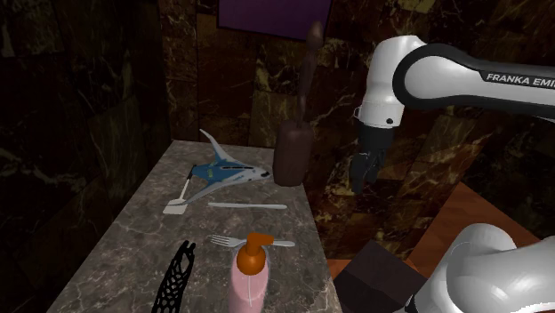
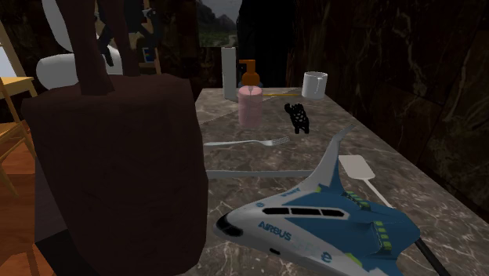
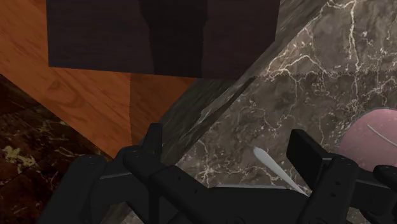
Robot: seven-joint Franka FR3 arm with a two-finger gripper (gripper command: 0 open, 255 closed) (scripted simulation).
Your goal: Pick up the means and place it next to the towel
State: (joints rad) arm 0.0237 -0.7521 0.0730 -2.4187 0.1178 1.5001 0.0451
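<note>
Zero contact yet: tool (image 1: 361, 180) wide, empty, 3 o'clock of plane (image 1: 224, 172) in shoulder view; we judge approach step, nxt reach + descend.

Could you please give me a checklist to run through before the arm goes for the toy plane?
1. Claw open: ok, its fingers stand apart in the wrist view.
2. Claw empty: ok, nothing is clasped.
3. Claw above the toy plane: not ok, it hangs by the edge of the counter, with the dark bag between it and the plane.
4. Plane unobstructed from above: ok, nothing lies on it.
5. White spatula clear of the plane: cannot tell, its handle runs close to a wing.
6. Room beside the white roll, likely the towel: cannot tell, the soap dispenser stands close to it.
</note>
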